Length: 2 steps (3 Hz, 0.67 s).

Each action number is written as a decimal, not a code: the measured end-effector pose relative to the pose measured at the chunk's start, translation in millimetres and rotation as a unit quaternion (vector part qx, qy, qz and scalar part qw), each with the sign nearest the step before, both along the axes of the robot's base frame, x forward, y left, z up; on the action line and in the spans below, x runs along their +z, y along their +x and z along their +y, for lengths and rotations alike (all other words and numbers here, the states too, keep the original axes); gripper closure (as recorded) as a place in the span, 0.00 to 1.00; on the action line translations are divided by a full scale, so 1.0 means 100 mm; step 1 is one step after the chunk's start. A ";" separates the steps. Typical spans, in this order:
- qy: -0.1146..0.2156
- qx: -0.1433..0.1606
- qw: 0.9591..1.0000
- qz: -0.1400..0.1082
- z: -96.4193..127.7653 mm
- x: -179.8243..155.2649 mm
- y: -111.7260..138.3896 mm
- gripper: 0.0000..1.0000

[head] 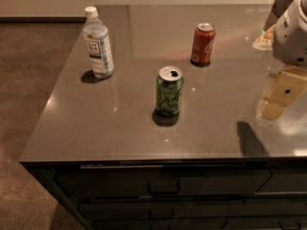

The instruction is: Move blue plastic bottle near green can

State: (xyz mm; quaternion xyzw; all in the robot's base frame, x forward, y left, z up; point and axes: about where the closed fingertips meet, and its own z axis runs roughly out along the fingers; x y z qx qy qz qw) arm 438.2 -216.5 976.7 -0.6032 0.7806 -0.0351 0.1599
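Observation:
The blue plastic bottle (98, 42) stands upright at the far left of the dark grey counter (115, 123); it is clear and bluish, with a white cap and a white label. The green can (169, 90) stands upright near the middle of the counter, its silver top open. It is to the right of the bottle and nearer the front edge, well apart from it. My gripper (279, 98) hangs above the right side of the counter, far from both and holding nothing that I can see. Its shadow falls on the counter near the front edge.
A red-orange soda can (202, 43) stands behind and to the right of the green can. The counter's left and front edges drop to a brown floor (29, 80). Drawers (163, 186) sit under the front edge. Some items lie at the far right corner (265, 41).

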 end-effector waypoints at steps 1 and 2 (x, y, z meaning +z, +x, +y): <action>0.000 0.000 1.000 0.000 0.00 0.00 0.00 0.00; 0.015 -0.005 1.000 0.002 0.09 0.00 0.15 0.00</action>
